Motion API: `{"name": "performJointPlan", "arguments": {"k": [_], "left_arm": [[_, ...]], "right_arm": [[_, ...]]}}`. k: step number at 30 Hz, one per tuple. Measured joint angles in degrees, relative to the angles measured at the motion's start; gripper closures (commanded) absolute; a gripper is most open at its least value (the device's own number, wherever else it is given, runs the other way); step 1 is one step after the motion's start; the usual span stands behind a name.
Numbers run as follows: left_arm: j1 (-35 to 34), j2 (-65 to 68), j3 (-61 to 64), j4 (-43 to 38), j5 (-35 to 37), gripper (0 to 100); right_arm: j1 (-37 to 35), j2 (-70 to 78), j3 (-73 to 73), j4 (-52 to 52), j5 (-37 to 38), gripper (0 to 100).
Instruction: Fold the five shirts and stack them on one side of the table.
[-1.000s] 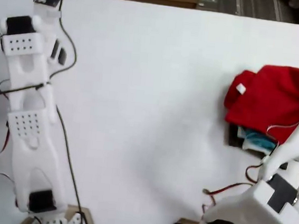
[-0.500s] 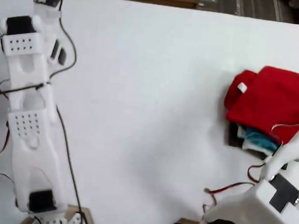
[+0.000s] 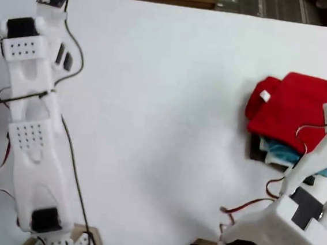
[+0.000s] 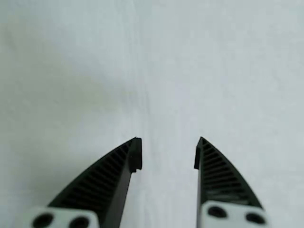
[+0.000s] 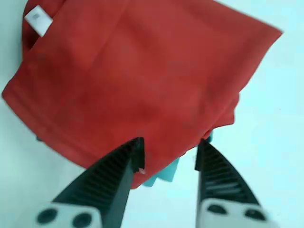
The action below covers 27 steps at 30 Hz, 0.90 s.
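Note:
A stack of folded shirts lies at the table's right side, with a red shirt on top. A teal shirt and a dark one peek out at the stack's near edge. The right arm leans over the stack. My right gripper hangs open just above the edge of the red shirt, holding nothing, and the teal shirt shows under that edge. My left gripper is open over the bare white table. The left arm lies stretched along the table's left side.
The white table is bare across its middle. Cables trail beside the left arm, and red wires run from the right arm's base. The stack stops short of the table's right edge.
The right arm swung slightly toward the table's right edge, then came back over the red shirt. The stack and the left arm kept still.

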Motion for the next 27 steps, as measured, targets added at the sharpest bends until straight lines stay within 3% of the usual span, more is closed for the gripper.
{"name": "performJointPlan", "arguments": {"k": [16, 27], "left_arm": [[0.09, 0.0, 0.0, 0.0, 0.0, 79], [0.09, 0.0, 0.0, 0.0, 0.0, 79]], "right_arm": [[5.8, 0.0, 10.29, 2.46, -0.26, 82.3], [5.8, 0.0, 21.71, -8.88, -0.26, 82.7]]}}
